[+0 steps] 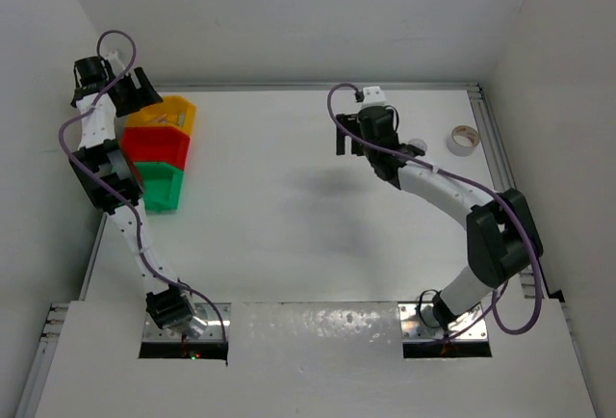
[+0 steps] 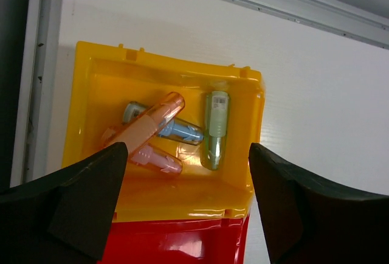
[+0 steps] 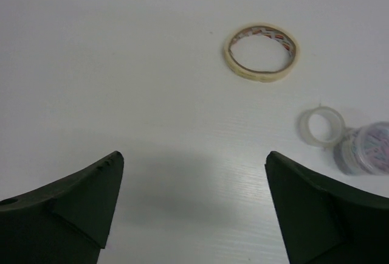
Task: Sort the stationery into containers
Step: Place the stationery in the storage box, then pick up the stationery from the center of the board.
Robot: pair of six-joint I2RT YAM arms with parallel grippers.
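The left gripper [image 2: 187, 173] hangs wide open and empty, its arm stretched to the top view's upper left. Between and beyond its fingers sits the yellow bin [image 2: 91, 81], holding the orange capsule [image 2: 152, 121], blue capsule [image 2: 176, 131], green capsule [image 2: 216, 130] and pink capsule [image 2: 158, 159]. The right gripper [image 3: 194, 166], on a bent arm, is also wide and empty. The tan tape ring [image 3: 258, 75] lies beyond it, upper right of centre, and the clear ring [image 3: 306, 124] at mid-right.

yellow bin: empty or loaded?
Loaded. Left wrist view shows the yellow bin holding an orange capsule, pink capsule, blue capsule and green capsule lying inside.
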